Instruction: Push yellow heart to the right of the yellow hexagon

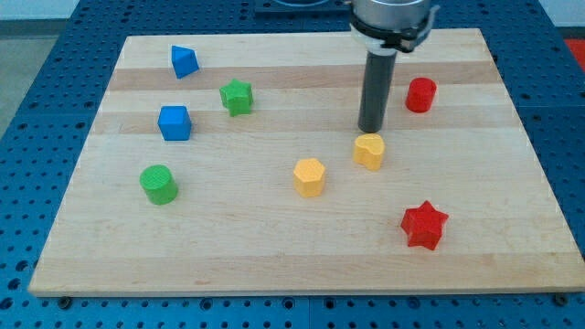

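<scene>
The yellow heart [369,151] lies on the wooden board, right of centre. The yellow hexagon [310,176] lies to its lower left, a short gap apart. My tip [370,131] stands just above the heart's top edge, touching it or nearly so. The dark rod rises from there to the arm's head at the view's top.
A red cylinder [420,94] stands at the upper right and a red star [424,225] at the lower right. On the left are a blue wedge-like block [184,61], a blue cube [175,122], a green star [237,97] and a green cylinder [159,184]. The board [274,265] lies on a blue perforated table.
</scene>
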You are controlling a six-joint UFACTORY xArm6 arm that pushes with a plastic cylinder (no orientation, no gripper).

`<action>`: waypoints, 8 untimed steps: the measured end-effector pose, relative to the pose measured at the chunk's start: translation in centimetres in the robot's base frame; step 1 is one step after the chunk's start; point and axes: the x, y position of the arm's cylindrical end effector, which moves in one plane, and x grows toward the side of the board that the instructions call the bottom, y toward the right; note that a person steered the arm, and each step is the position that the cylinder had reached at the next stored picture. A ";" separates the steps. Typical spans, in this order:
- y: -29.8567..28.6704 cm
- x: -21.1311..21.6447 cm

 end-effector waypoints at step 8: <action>-1.1 2.2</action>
